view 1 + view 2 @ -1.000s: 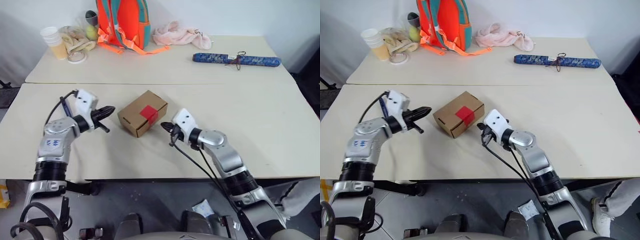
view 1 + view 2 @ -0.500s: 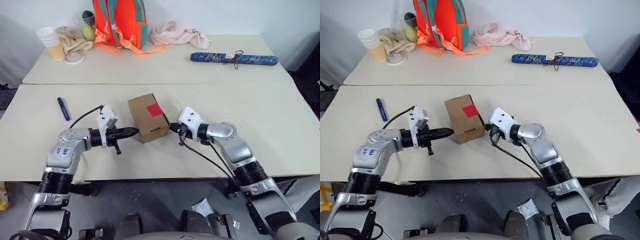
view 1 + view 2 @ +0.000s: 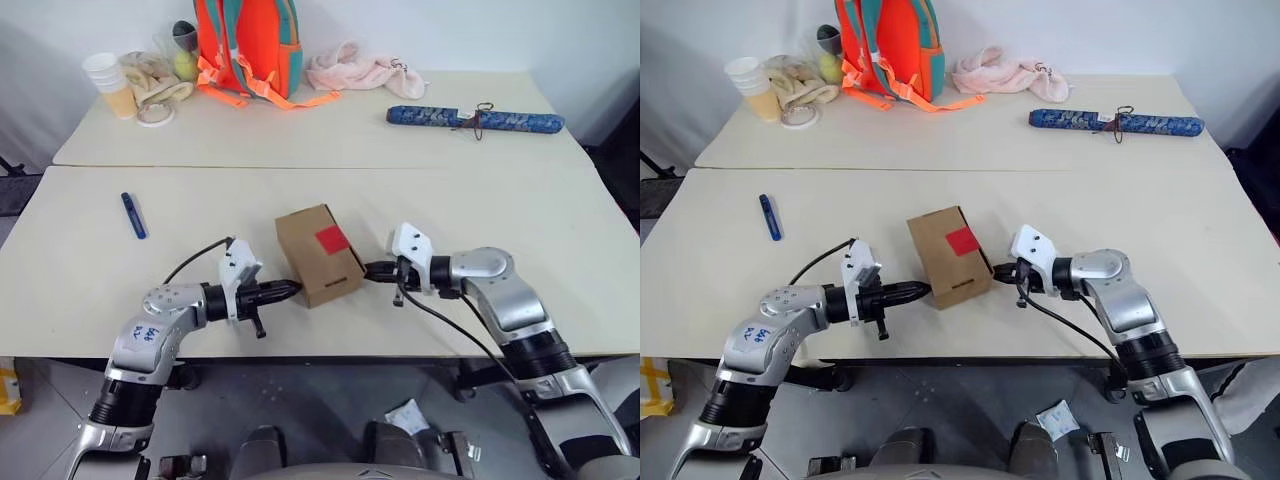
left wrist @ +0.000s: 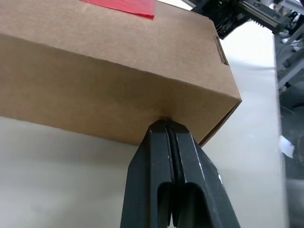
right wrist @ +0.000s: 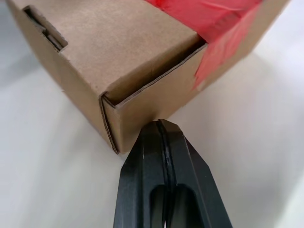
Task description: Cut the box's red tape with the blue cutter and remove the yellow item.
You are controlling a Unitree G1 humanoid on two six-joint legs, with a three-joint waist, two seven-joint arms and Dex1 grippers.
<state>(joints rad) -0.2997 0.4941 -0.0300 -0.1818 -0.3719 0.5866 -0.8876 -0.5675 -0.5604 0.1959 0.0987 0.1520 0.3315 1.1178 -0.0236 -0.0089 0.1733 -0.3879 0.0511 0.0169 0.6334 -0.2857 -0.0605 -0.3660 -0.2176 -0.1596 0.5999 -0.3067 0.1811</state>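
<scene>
The box (image 3: 319, 255) stands on the tabletop (image 3: 560, 230) between both hands. The left hand (image 3: 290, 289) is shut and empty, its tip touching one side of the box; the right hand (image 3: 371, 271), also shut and empty, is at the opposite side. One blue cutter (image 3: 133, 215) lies well apart from the box, beyond the left hand, its long axis pointing away from the robot. I judge the left arm nearer to it. One red tape (image 3: 332, 239) sits on the box top.

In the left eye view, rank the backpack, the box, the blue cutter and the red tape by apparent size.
1. Backpack, though cut off by the frame's top and farther away.
2. Box.
3. Blue cutter and red tape: too alike in area to rank.
</scene>
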